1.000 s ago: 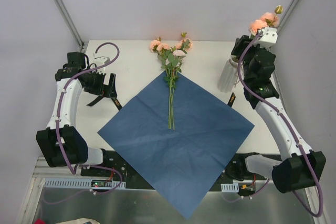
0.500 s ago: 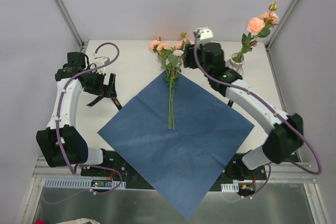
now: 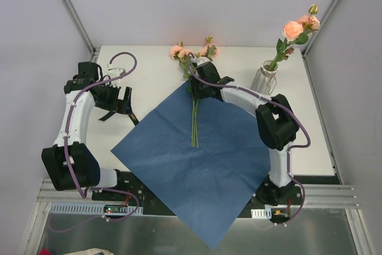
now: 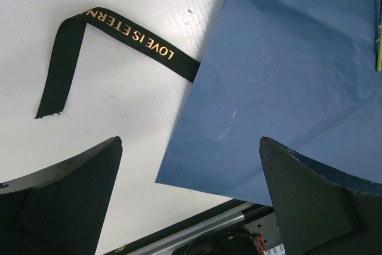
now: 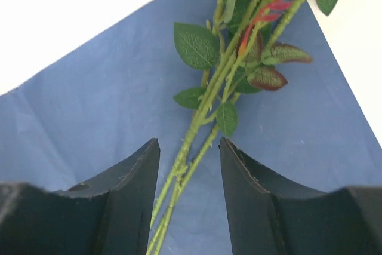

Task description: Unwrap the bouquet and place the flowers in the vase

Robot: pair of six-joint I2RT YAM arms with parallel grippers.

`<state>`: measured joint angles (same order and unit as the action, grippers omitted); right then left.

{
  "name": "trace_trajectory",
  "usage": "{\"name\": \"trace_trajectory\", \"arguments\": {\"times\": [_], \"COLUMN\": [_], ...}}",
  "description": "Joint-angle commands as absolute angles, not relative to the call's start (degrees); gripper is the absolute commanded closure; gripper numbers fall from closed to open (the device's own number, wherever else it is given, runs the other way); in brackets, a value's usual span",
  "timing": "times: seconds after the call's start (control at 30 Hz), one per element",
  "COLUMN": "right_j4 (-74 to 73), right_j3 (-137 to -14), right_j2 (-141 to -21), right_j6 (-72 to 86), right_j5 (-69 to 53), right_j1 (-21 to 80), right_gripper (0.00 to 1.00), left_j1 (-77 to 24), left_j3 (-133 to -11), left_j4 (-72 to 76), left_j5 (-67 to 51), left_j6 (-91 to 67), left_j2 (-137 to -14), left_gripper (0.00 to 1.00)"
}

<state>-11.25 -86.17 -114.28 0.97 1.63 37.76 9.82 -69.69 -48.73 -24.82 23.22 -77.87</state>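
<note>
The bouquet lies unwrapped: peach-pink flowers (image 3: 194, 53) rest with their stems (image 5: 197, 123) on the flat blue paper (image 3: 203, 165). My right gripper (image 3: 197, 88) hangs low over the stems just below the leaves. In the right wrist view it (image 5: 188, 141) is open, its jaws either side of the stems and apart from them. The whitish vase (image 3: 262, 79) stands at the back right with one rose stem (image 3: 293, 28) upright in it. My left gripper (image 4: 190, 141) is open and empty above the paper's left corner (image 4: 298, 76).
The black ribbon (image 4: 128, 31) with gold lettering lies loose on the white table (image 3: 149, 82) beside the paper's left edge. The paper's near corner hangs over the table's front edge. Metal frame posts (image 3: 71, 10) rise at the back corners.
My right arm has swung from the vase at the back right over to the stems on the paper, leaving a rose in the vase, and its jaws have narrowed. The left arm is still.
</note>
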Motion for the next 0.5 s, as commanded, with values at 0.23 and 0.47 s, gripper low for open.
{"name": "trace_trajectory", "arguments": {"times": [0.23,0.47], "right_j4": [-11.07,-11.34], "right_j3": [-93.60,-95.89], "right_j2": [-121.28,-124.28], "right_j6": [4.04,5.10], "right_j5": [-0.53,-0.35], "right_j1": [38.06,37.71], "right_gripper": [0.55,0.57], "left_j1": [10.20,10.19], "left_j3": [-68.73,-68.64], "left_j4": [-48.34,-48.16], "left_j5": [-23.47,-22.76], "left_j6": [24.78,25.40], "left_j2": [-77.26,-77.26], "left_gripper": [0.01,0.01]}}
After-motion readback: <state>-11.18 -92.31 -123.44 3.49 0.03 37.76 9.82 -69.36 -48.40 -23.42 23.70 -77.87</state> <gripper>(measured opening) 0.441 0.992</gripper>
